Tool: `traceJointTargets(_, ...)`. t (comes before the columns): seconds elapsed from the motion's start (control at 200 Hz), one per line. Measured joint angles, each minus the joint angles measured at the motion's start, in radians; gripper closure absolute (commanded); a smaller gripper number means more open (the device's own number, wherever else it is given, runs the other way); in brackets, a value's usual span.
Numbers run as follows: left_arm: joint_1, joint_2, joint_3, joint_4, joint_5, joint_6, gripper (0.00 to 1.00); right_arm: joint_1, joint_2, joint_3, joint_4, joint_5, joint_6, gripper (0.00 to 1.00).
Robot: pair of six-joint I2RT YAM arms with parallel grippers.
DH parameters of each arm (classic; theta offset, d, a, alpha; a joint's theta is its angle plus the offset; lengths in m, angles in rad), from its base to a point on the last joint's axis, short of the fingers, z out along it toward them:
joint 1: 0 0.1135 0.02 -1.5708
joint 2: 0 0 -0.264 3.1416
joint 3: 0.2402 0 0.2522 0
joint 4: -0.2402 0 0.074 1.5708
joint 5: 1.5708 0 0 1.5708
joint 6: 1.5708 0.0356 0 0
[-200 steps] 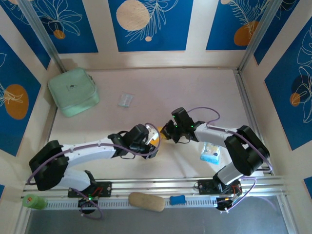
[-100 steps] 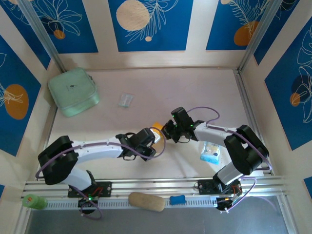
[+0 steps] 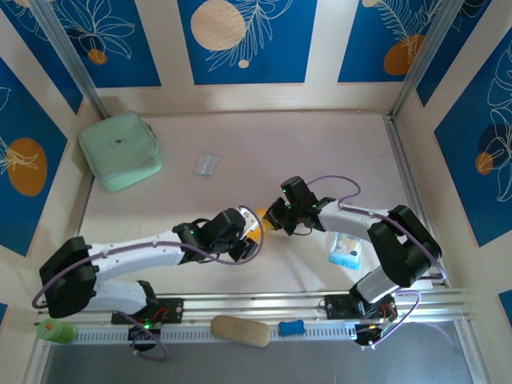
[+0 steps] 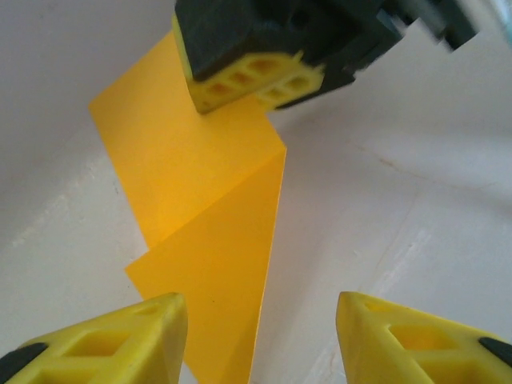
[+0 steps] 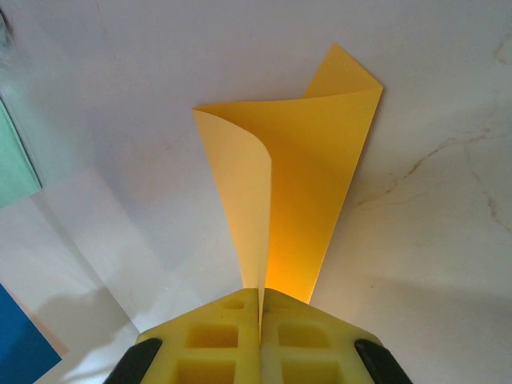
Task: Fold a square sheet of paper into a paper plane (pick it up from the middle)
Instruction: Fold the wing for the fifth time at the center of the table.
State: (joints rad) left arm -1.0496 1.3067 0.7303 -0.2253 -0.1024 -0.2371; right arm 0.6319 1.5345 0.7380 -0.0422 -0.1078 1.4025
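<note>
the right gripper (image 5: 260,308) is pinching the folded square sheet of paper (image 5: 308,152) near the middle of the table (image 5: 448,264). the left gripper (image 4: 258,316) is hovering just beside it, fingers spread apart.

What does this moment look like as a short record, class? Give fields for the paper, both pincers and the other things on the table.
paper: orange-yellow sheet, folded over on itself, not yet a plane
right pincer: shut on one end of the paper
left pincer: open, facing the paper's free end, not gripping
far left corner: green pouch
mid table: clear wrapper
beside right arm: blue-and-white packet
</note>
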Motion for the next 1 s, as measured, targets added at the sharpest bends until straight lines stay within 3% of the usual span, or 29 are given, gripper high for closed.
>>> traceJointTargets(0.305, 0.0, 0.126, 0.024, -0.027, -0.019, 0.004, 0.5, 0.0, -0.007, 0.0, 0.0, -0.001, 0.0, 1.0)
traceJointTargets(0.655, 0.0, 0.176, 0.051, -0.03, -0.05, 0.002, 0.68, 0.0, -0.007, 0.001, 0.0, -0.005, 0.0, 1.0)
traceJointTargets(1.0, 0.0, 0.19, 0.057, -0.031, -0.06, 0.004, 0.67, 0.0, -0.007, 0.007, -0.006, -0.005, 0.0, 1.0)
